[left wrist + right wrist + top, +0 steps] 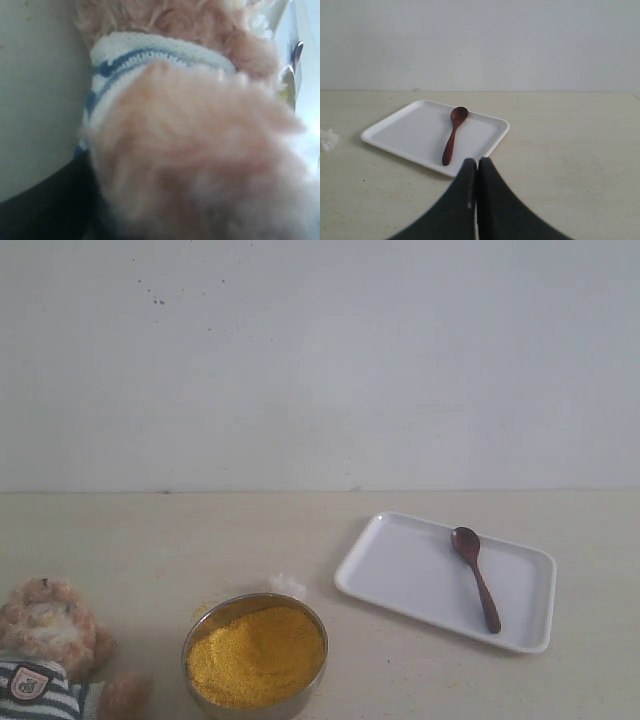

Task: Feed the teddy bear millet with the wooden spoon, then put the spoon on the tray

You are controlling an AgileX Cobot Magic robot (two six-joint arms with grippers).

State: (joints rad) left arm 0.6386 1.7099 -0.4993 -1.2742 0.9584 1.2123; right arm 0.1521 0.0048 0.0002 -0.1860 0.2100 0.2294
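Pickup seems the step in hand: the wooden spoon (476,575) lies on the tray (400,565), at 2 o'clock from the millet (255,655). The right end effector (477,167), closed and empty, must open over the handle. The teddy bear (45,625), at 9 o'clock, is cropped; its fur hides the left end effector, so I cannot tell its opening.

Wooden spoon (479,583) flat on tray (405,568)

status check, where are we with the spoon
Right gripper shut, empty, short of tray. Left gripper unreadable, view full of teddy bear fur. Wooden spoon lying on tray. Nothing in the way.
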